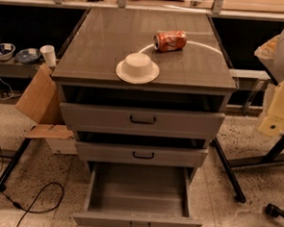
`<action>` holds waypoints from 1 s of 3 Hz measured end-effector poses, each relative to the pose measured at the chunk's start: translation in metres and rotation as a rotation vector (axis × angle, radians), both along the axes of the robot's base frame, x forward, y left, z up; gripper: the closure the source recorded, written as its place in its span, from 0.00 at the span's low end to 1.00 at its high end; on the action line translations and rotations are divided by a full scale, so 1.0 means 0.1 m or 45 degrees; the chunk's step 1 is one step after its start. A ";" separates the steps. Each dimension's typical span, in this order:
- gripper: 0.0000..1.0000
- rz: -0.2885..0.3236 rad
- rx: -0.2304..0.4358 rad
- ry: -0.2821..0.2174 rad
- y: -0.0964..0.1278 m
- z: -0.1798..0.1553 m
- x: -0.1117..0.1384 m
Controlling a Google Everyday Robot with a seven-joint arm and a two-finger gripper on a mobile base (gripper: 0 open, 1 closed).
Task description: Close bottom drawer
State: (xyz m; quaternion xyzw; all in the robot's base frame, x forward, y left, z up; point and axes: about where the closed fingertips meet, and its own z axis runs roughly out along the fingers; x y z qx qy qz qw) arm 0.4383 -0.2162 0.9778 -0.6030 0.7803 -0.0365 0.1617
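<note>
The bottom drawer [138, 191] of the grey cabinet is pulled far out toward me, and its plain grey box inside is empty. Its narrow front panel with a small dark bar handle [140, 225] is at the bottom edge of the view. The mid-sized drawer front [142, 154] and the tall upper drawer front [141, 119] above it each stand out a little. My pale arm and gripper [278, 113] are at the right edge, to the right of the cabinet and well apart from the drawer.
On the cabinet top [103, 41] are a white bowl [137, 68] and a red soda can [170, 40] lying on its side. Cardboard [39, 99] leans at the left. A black cable [35, 198] lies on the floor, and black stand legs [227, 171] slant at the right.
</note>
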 end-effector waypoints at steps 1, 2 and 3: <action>0.00 0.000 0.000 0.000 0.00 0.00 0.00; 0.00 0.002 -0.024 0.011 0.04 -0.08 -0.07; 0.00 -0.004 -0.003 0.026 0.12 -0.49 -0.18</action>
